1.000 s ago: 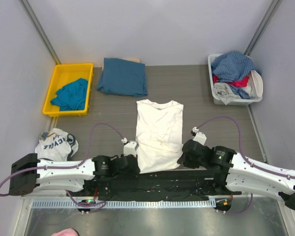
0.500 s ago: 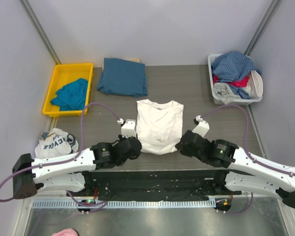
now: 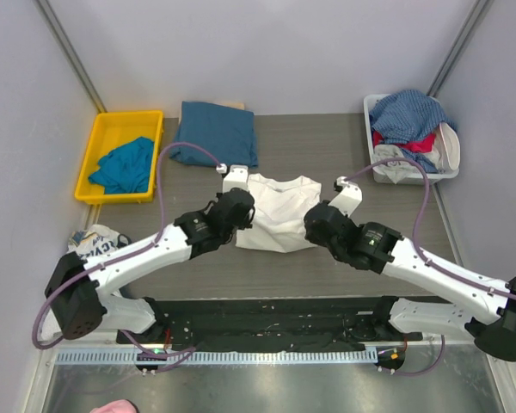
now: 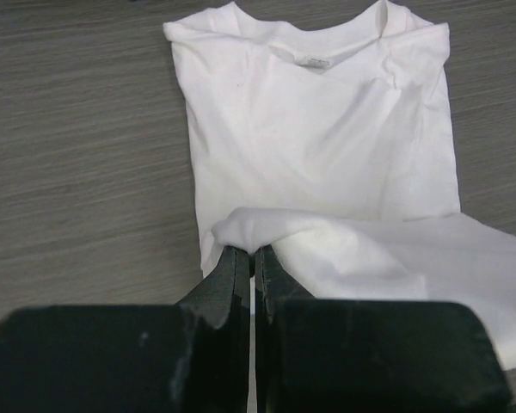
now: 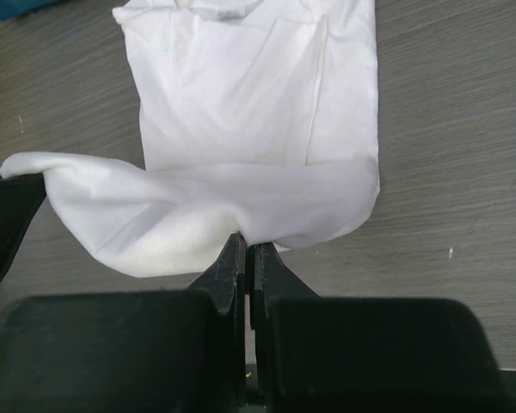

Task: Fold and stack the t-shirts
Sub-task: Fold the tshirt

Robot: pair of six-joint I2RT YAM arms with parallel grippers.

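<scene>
T-shirts: one white (image 3: 275, 211), one folded blue (image 3: 213, 133).

Only readable text: dark block letters on the crumpled white garment (image 3: 93, 243) at the left desk edge, partly hidden behind the left arm; a few letters show, something like "CYCLE", not certain. The white t-shirt (image 3: 279, 206) has a small neck label (image 4: 314, 61) inside the collar, visible in the left wrist view and again in the right wrist view, print too small to read. No legible brand, number or sign on the arms, bins or desk.
</scene>
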